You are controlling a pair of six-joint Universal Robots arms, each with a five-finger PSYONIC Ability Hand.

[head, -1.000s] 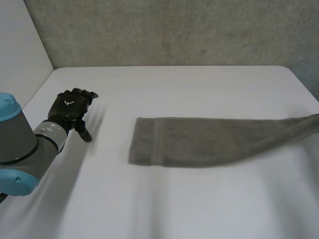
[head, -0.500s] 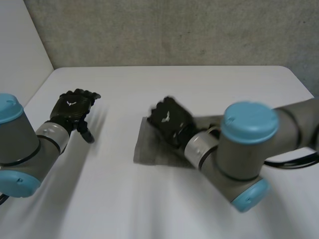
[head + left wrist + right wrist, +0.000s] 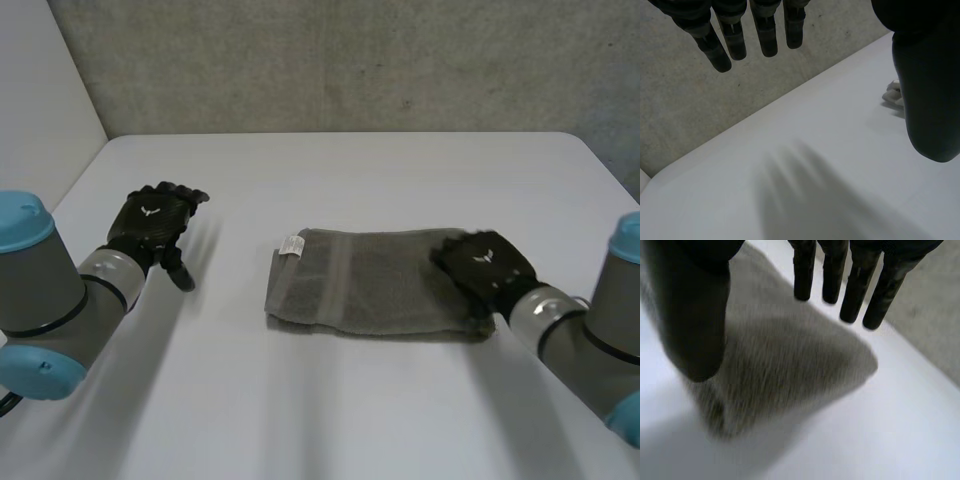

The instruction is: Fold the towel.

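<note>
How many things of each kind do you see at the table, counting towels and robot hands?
Towels: 1, the grey towel lying on the white table
Robot hands: 2, the left hand and the right hand, both black
Total: 3

My left hand (image 3: 926, 90) above white table (image 3: 805, 170), holding nothing. Fingers (image 3: 767, 37) straight, slightly spread, tips toward grey concrete wall (image 3: 685, 110). Thumb well apart from them. Small pale bit of towel (image 3: 893, 95) on table, partly hidden behind thumb.
</note>
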